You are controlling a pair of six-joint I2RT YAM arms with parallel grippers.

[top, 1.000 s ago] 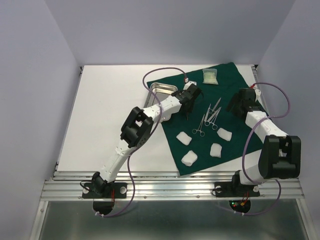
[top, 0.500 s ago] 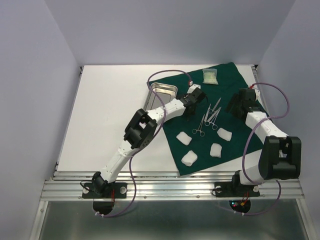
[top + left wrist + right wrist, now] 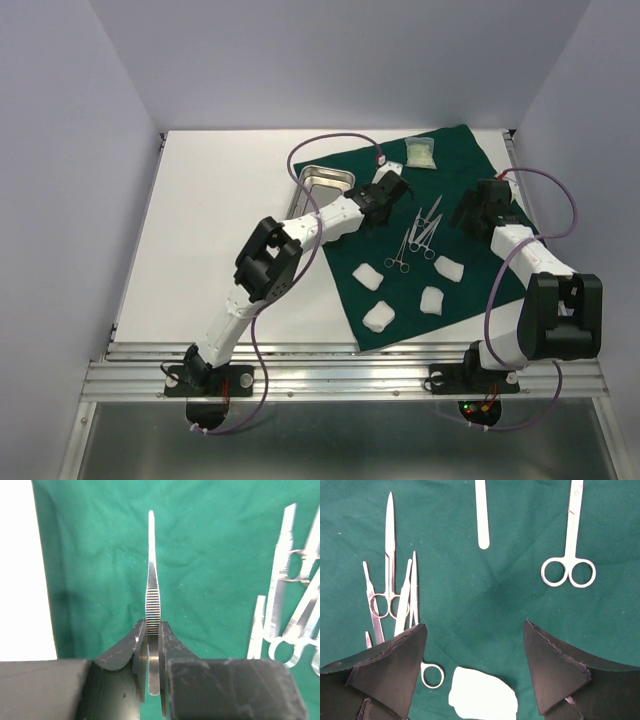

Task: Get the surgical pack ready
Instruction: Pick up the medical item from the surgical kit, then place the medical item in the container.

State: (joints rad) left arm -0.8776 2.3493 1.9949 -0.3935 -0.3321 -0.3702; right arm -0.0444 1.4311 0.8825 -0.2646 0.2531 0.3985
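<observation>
From above, the left claw hangs over the drape on the desk, near the steel tray, so tray loading seems in hand. Its wrist view shows it pinching tweezers, which likely need carrying over the tray. The right wrist view shows the right claw spread above scissors; no writing is legible.
</observation>
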